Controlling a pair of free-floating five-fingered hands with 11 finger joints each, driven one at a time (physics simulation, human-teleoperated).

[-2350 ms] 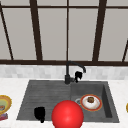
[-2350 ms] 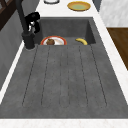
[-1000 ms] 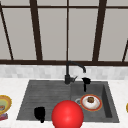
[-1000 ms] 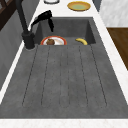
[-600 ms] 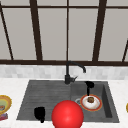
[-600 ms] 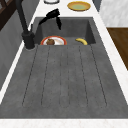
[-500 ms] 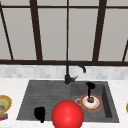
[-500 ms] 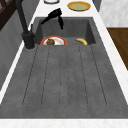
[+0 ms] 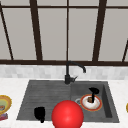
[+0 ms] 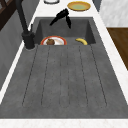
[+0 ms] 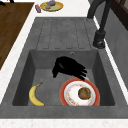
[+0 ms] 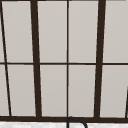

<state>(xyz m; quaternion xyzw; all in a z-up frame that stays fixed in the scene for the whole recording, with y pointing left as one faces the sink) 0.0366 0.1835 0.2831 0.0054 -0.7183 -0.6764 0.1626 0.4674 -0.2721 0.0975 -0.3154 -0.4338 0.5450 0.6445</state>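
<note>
Right hand (image 9: 93, 93) over the red-rimmed plate (image 11: 79, 94)!
White centre, brown muffin (image 11: 84, 93) on top; fingers relaxed, holding nothing, now lower over the middle of the basin than before.

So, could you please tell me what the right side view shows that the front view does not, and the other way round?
Right side view alone: a banana lying in the basin, left of the plate, and the round brown food seen from above. Front view alone: the red ball and the window bars. Both: the right robot hand over the red-rimmed plate, the black tap and the sink.
</note>
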